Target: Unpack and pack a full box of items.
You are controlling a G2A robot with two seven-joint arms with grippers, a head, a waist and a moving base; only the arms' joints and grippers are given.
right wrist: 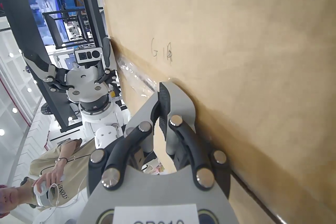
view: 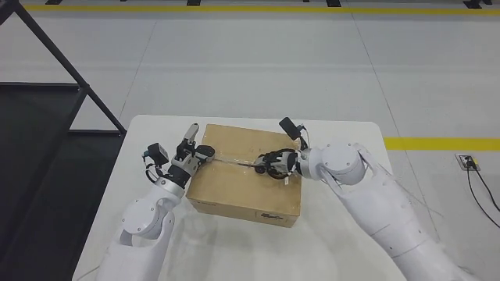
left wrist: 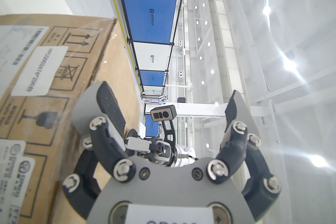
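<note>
A closed brown cardboard box [view: 246, 176] sits in the middle of the white table [view: 344, 242], with clear tape [view: 234, 160] along its top seam. My left gripper [view: 195, 144] stands open at the box's left end, one finger [left wrist: 110, 104] against the box's labelled side [left wrist: 52, 64] and the other finger [left wrist: 236, 109] out in free air. My right gripper [view: 266, 165] lies low over the box top beside the seam. Its fingers [right wrist: 162, 107] are shut, close to the taped seam [right wrist: 136, 78], and I see nothing between them. The left gripper [right wrist: 78, 72] shows beyond the box [right wrist: 236, 38].
A black metal frame [view: 55, 62] stands off the table's left side. Bare table surface runs along the front and right of the box. Grey floor with a yellow line [view: 437, 144] lies beyond.
</note>
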